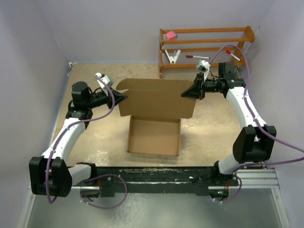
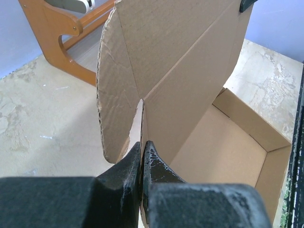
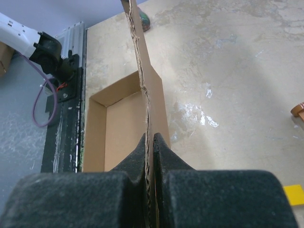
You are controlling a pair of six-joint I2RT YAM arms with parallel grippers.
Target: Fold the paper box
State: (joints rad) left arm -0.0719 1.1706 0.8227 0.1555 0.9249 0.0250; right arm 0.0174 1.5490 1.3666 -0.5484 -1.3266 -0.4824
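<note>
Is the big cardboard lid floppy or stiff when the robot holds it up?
Probably fairly stiff: the paper box lid stands flat though pinched only at its two ends. It likely bends easily along its creases, as where the side flap angles off. It seems light, since the right fingers grip just an edge.

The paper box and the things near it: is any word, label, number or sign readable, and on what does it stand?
None can be read.
The paper box is plain brown cardboard, with no print on any face that shows.
The things on the wooden rack are too small to show any label.
</note>
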